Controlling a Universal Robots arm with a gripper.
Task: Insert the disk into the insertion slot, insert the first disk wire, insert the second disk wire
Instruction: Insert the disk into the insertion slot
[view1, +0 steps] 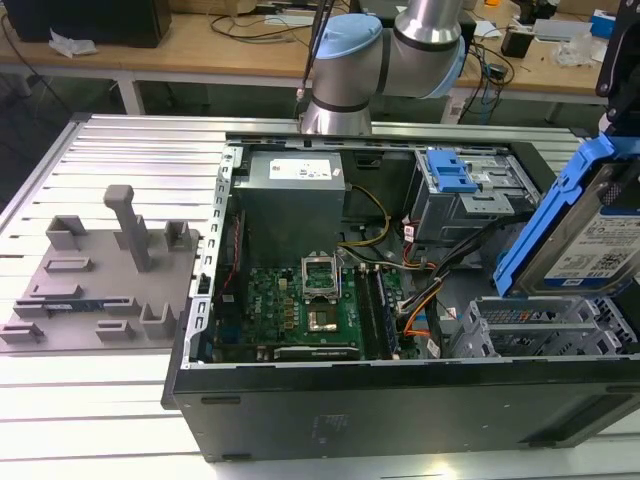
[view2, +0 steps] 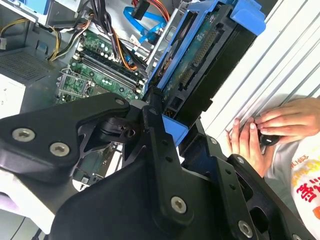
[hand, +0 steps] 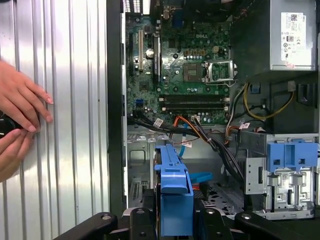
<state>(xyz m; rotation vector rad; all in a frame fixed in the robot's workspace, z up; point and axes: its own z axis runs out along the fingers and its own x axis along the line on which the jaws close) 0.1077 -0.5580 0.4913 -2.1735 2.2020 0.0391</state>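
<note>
Second wrist view: gripper (view2: 174, 117) around disk (view2: 200, 55)

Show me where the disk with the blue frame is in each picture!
Exterior view: the disk hangs tilted at the exterior view's right edge, above the open computer case.
Second wrist view: the disk is gripped by the black hand, with its circuit side showing.
First wrist view: the disk is seen edge-on, in the hand.
Shared landmark: the green motherboard.

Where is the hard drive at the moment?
The hard drive hangs tilted at the exterior view's right, above the grey perforated cage; in the first wrist view the gripper clamps it.
</note>
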